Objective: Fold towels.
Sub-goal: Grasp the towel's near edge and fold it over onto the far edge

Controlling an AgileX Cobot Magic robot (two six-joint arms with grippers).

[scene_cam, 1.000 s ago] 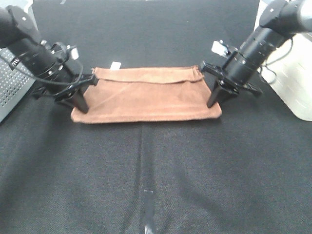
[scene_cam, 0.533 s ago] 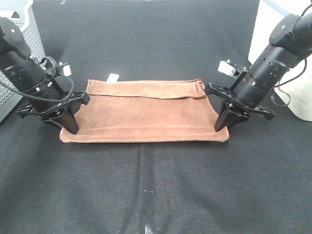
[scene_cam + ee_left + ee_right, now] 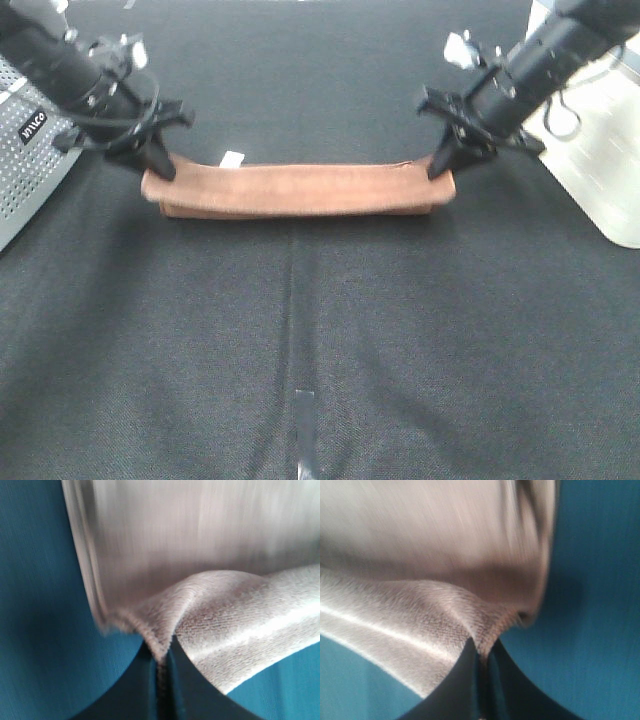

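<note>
The brown towel (image 3: 297, 188) lies folded into a long narrow strip across the dark table, its small white tag (image 3: 232, 159) showing at the far left edge. My left gripper (image 3: 157, 171) is shut on the towel's left corner, and my right gripper (image 3: 440, 170) is shut on the right corner; both hold the upper layer over the far edge. The left wrist view shows the pinched hem (image 3: 160, 647) between closed fingers. The right wrist view shows the pinched corner (image 3: 482, 640) likewise.
A grey perforated basket (image 3: 28, 170) stands at the left edge. A white bin (image 3: 600, 170) stands at the right edge. A strip of tape (image 3: 305, 430) lies on the dark cloth table toward the front.
Both grippers carried the towel's near edge up and away over the far edge, folding the wide rectangle into a narrow strip.
</note>
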